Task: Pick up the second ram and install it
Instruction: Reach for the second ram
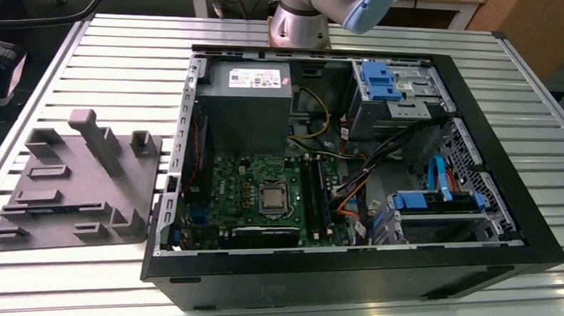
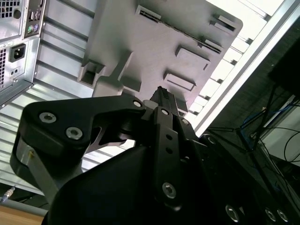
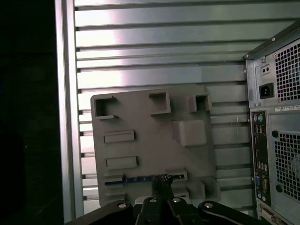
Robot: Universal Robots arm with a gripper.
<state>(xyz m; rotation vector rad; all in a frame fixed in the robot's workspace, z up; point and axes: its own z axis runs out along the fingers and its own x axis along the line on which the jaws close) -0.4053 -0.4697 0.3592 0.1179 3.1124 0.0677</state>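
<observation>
The second ram (image 3: 136, 178) is a thin dark strip with a blue edge, lying in a long slot of the grey tray (image 3: 150, 136). The exterior view shows that slot (image 1: 59, 207) near the tray's (image 1: 72, 184) front part. My gripper (image 3: 162, 182) hangs above the tray. Its black fingers (image 2: 161, 101) are shut together with nothing between them. In the first wrist view their tip lines up over the ram's slot, well clear of it. The motherboard's long black slots (image 1: 314, 195) lie inside the open computer case (image 1: 357, 175).
The case stands at the exterior view's right of the tray on a ribbed metal table (image 1: 124, 58). Its rear panel (image 3: 276, 131) with ports faces the tray. Raised blocks (image 1: 97, 139) stick up from the tray. Loose cables (image 1: 357, 190) cross the case beside the motherboard.
</observation>
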